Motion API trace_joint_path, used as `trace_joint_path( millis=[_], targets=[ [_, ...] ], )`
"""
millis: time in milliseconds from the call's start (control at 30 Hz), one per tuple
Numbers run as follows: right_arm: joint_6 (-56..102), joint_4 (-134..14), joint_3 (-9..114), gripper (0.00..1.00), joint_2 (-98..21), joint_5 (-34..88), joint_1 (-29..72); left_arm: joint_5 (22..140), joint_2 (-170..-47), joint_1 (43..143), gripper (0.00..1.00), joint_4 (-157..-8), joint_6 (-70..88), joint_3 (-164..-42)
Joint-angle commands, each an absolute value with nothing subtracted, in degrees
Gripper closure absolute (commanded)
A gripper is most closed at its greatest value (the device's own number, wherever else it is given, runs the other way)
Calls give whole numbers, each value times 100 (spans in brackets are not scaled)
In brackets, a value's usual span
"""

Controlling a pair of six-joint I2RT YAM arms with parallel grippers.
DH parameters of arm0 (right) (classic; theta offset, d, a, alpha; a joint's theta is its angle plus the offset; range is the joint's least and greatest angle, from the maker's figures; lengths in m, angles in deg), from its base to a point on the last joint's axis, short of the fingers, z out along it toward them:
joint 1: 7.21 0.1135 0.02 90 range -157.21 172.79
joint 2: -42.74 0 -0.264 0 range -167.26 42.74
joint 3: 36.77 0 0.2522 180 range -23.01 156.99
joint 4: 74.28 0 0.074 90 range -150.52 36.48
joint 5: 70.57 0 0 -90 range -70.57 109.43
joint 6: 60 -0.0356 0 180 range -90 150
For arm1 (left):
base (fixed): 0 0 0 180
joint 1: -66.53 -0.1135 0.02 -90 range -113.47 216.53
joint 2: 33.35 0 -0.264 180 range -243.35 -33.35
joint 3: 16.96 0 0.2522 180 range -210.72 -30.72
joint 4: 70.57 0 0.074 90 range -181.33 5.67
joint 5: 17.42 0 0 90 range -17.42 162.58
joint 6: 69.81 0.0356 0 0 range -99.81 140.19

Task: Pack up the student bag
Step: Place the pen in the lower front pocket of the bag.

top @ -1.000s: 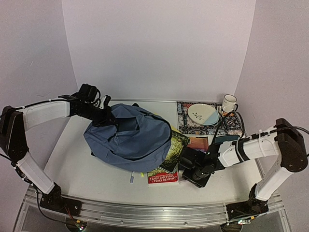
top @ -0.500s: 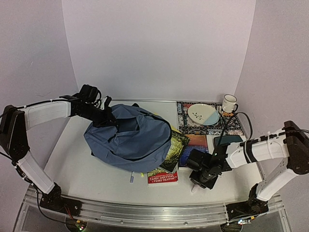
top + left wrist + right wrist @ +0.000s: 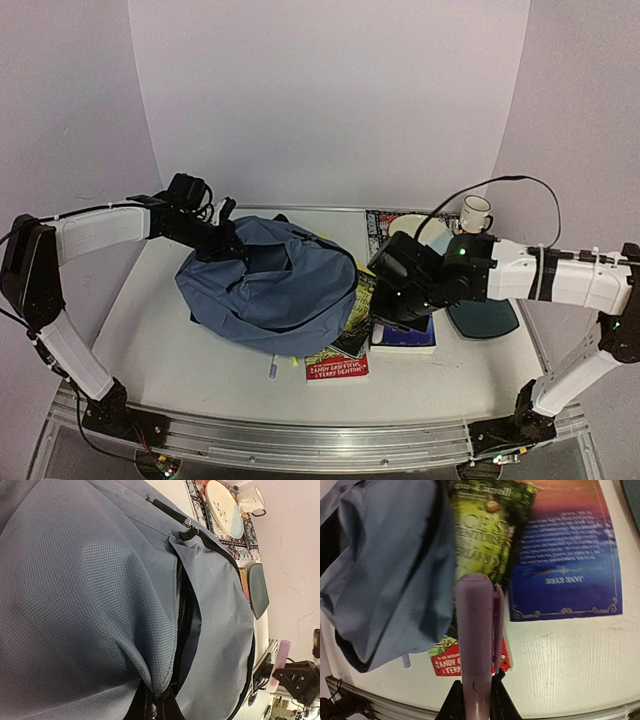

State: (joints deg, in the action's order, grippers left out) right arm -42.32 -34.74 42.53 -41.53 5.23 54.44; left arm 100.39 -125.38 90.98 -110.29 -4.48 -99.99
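Note:
The student bag [image 3: 270, 290] is a slate-blue backpack lying in the middle of the table, its dark zipper opening gaping along the top [image 3: 186, 605]. My left gripper [image 3: 228, 248] is shut on a fold of the bag's fabric at the opening's edge [image 3: 157, 707] and holds it up. My right gripper [image 3: 392, 303] hangs above the books beside the bag's right edge [image 3: 385, 555]. It [image 3: 477, 692] is shut on a long lilac object with a side clip [image 3: 475, 630], which points away from the wrist over the green book.
Three books lie right of the bag: a green one [image 3: 367, 298], a blue one [image 3: 405, 337], a red one [image 3: 337, 366]. Behind them are a patterned mat [image 3: 383, 225] with a plate [image 3: 225, 502] and a mug [image 3: 475, 212]. A dark teal oval [image 3: 485, 318] lies at the right.
My right gripper closed on the lilac object near the table's front, then rose and swung back and left over the books. The left arm and the bag stayed put.

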Motion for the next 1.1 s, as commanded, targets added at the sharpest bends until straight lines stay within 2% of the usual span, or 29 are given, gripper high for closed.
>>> trace_joint_path(
  millis=[0, 167, 267, 567, 800, 1067],
  targets=[
    [-3031, -3400, 5159, 100, -4808, 596, 5427, 10410, -12523, 9174, 100, -10789, -258, -10362],
    [-2456, -4385, 5602, 100, -5426, 1668, 5103, 10378, -12559, 9202, 100, -10791, -152, -10438],
    [-2348, -5245, 5918, 100, -5962, 2713, 4809, 10312, -12626, 9226, 100, -10789, -36, -10534],
    [-2334, -5700, 7694, 100, -7551, 4475, 4296, 9827, -12907, 9302, 100, -10804, 153, -10707],
    [-2873, -6281, 8295, 100, -8383, 5319, 4070, 9474, -13032, 9569, 100, -10812, 468, -10960],
    [-3572, -6401, 8715, 100, -8907, 5073, 3876, 9811, -12976, 9628, 100, -10823, 920, -11123]
  ],
)
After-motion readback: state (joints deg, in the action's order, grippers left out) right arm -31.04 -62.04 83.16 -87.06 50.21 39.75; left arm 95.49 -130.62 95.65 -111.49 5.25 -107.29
